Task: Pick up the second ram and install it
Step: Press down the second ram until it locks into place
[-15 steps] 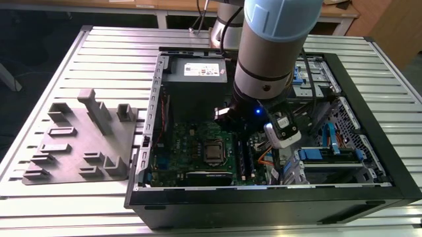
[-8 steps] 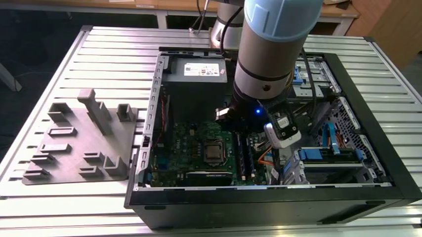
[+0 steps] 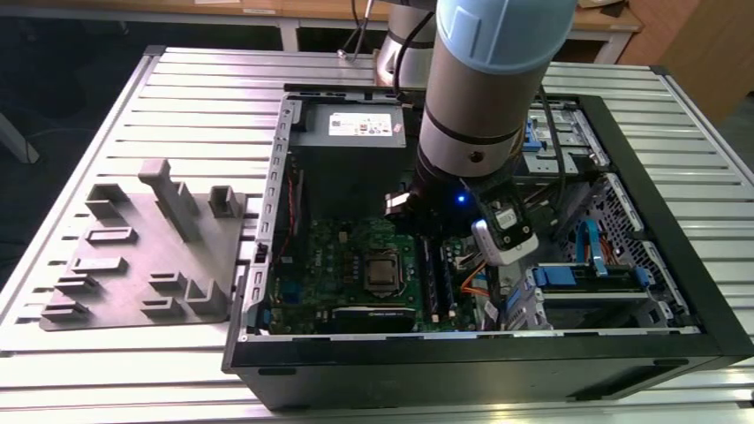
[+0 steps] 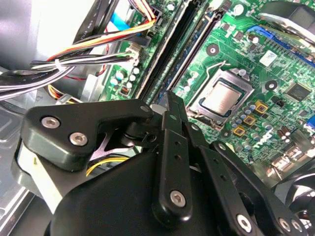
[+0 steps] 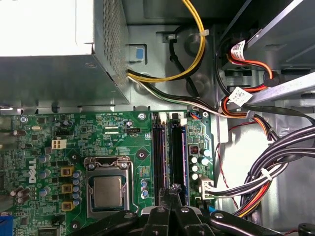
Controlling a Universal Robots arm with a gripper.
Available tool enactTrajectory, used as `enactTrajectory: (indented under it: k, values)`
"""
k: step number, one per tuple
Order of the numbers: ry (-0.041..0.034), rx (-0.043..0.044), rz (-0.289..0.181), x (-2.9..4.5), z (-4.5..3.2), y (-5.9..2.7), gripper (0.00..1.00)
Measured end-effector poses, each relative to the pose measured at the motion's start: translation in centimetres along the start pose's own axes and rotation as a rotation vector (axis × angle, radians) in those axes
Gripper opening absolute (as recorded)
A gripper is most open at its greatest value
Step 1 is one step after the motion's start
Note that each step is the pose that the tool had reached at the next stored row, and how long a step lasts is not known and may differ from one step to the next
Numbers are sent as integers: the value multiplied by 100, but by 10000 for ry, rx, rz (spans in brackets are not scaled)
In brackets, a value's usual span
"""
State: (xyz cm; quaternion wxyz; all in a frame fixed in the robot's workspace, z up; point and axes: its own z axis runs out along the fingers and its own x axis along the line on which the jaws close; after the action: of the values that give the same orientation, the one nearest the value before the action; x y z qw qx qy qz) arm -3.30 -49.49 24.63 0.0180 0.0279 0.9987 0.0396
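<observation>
My gripper hangs low inside the open computer case, its two thin black fingers pressed together with nothing visible between them. The tips sit just over one end of the pair of long black slots on the green motherboard. In the slot nearer the cables stands a dark strip with a bluish edge, which looks like the second ram; I cannot tell whether it is fully seated. In the second wrist view the shut gripper is above the same slots. The arm's wrist covers the gripper from outside.
The grey power-supply box fills the case's far end. Bundled cables run beside the slots, and the processor socket lies on their other side. A grey fixture plate with upright holders lies on the table at the exterior view's left.
</observation>
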Motion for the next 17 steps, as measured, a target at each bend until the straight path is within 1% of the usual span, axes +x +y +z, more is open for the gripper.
enactTrajectory:
  k: [5, 8, 13, 17]
  values:
    - [0, 0, 0, 0, -1, 1, 7]
    - [0, 0, 2, 2, 1, 23, 7]
    - [0, 0, 1, 6, 8, 99, 7]
    - [0, 1, 0, 12, 17, 202, 7]
